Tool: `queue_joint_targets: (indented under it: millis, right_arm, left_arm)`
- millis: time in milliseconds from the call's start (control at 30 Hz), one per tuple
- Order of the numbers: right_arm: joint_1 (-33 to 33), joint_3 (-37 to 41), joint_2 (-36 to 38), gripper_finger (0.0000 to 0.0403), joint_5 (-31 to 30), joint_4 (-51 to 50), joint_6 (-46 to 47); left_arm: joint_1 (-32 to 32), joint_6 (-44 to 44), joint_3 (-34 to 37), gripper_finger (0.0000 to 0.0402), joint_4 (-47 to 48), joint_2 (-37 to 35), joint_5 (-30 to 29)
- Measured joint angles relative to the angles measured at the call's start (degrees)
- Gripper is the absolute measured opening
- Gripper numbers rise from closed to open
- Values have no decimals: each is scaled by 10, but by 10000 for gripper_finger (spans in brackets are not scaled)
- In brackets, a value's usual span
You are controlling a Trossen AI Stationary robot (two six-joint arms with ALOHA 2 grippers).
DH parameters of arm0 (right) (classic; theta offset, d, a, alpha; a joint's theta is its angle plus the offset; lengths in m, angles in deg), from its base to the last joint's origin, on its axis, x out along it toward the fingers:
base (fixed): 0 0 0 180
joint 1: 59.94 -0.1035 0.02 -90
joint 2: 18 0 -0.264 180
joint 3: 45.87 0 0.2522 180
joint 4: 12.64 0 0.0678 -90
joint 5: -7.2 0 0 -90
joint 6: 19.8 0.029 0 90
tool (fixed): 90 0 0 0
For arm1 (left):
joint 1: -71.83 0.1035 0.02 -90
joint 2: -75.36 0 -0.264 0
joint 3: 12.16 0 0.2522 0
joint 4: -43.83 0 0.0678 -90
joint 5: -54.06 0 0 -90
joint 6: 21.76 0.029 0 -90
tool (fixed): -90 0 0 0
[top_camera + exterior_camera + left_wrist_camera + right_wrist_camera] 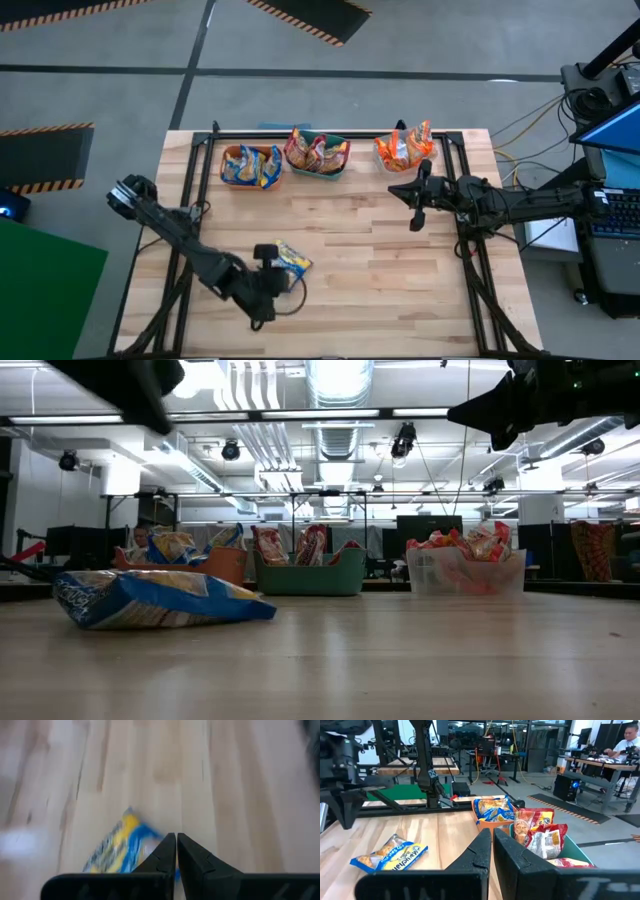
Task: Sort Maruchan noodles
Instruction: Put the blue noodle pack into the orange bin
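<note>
One blue packet is seen lower centre on the bench, beside the closed, empty left claw; right claw closed, empty, centre right.

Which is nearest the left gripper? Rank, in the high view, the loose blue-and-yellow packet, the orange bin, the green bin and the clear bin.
From the left gripper, shut at the table's near left:
1. Loose blue-and-yellow packet, right beside it.
2. Orange bin, far edge, left.
3. Green bin, far edge, middle.
4. Clear bin, far edge, right.
</note>
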Motion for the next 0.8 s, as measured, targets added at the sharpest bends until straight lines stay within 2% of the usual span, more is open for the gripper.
queue_joint_targets:
  millis: [167,267,333,400,467,633,800]
  right_arm:
    - [0,0,-1,9,0,1,1]
    - [0,0,-1,9,0,1,7]
    - [0,0,-1,9,0,1,7]
    - [0,0,-1,9,0,1,7]
    - [0,0,-1,9,0,1,6]
    - [0,0,-1,9,0,1,0]
    - [0,0,-1,9,0,1,0]
  left_arm:
    - [2,0,128,0,-217,-58,-4]
    - [3,-66,221,0,-298,-91,-26]
    - [8,-157,265,0,-295,-111,-59]
    - [15,-247,297,1,-277,-132,-66]
    - [20,-289,321,9,-277,-150,-60]
    - [22,-273,342,63,-279,-180,-62]
    - [22,-284,345,157,-258,-174,-62]
